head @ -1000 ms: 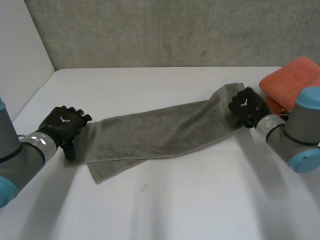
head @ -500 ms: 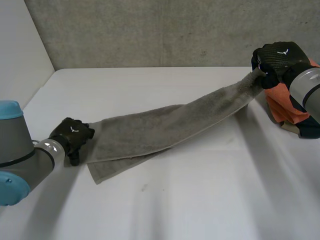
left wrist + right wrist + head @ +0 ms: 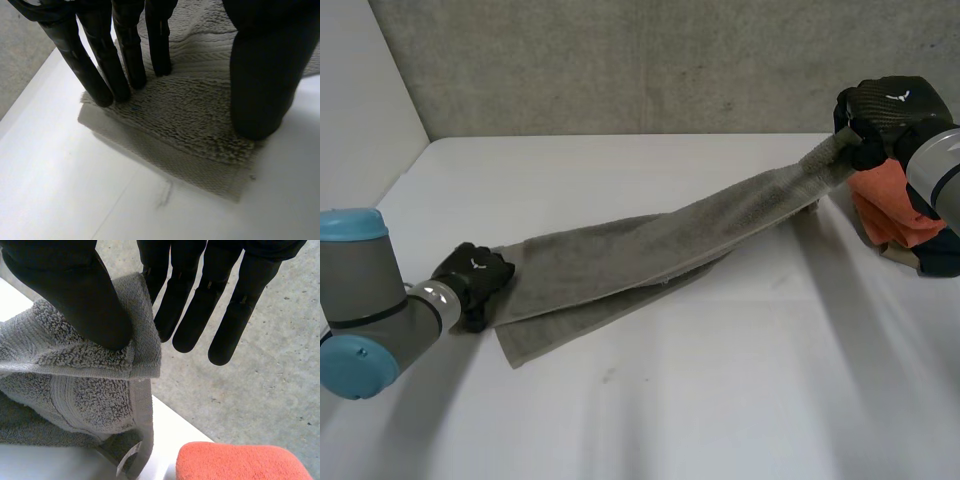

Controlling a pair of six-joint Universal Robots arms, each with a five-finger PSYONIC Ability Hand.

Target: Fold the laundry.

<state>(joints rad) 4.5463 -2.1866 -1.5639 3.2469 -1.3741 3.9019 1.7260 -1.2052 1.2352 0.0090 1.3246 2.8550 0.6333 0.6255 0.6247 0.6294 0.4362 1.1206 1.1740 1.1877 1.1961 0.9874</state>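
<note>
- The right hand (image 3: 882, 108) has risen off the table (image 3: 720, 380) with one end of the grey towel (image 3: 620, 258), thumb pinching its corner against the fingers.
- The left hand (image 3: 475, 281) stays low, straight fingers pressing the other end flat.
- The towel, seemingly doubled lengthwise, now slopes taut between them, ready, I judge, for a crosswise fold.
- An orange cloth (image 3: 892, 200) lies beside the right hand.
</note>
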